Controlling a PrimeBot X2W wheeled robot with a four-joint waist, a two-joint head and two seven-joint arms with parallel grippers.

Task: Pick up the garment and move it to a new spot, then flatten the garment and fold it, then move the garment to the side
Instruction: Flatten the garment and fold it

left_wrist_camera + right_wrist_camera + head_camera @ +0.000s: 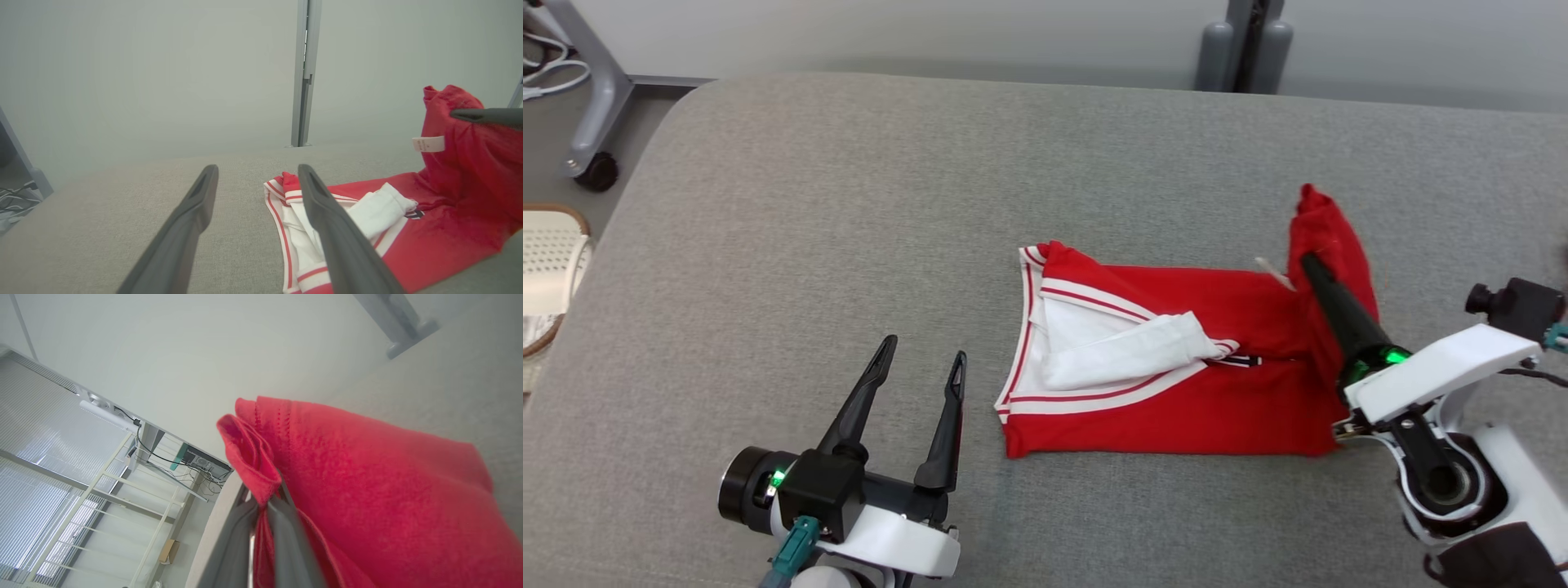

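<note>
The garment point(1176, 392) is red with white trim and a white sleeve, lying partly folded on the grey cushioned surface point(849, 204). My right gripper point(1308, 263) is shut on the garment's right end and holds that part lifted above the surface; the cloth point(367, 490) drapes over its fingers point(282, 522). My left gripper point(923, 349) stands open to the left of the garment, above the surface, with nothing between its fingers point(196, 212). In the left wrist view the garment point(429, 228) lies to the right, with its lifted end point(470, 163) and a white label point(428, 143).
A grey post point(1245, 45) stands behind the far edge of the surface. A wheeled frame leg point(592, 122) and a pale perforated basket point(547, 269) sit on the floor at the left. The surface is bare to the left and front of the garment.
</note>
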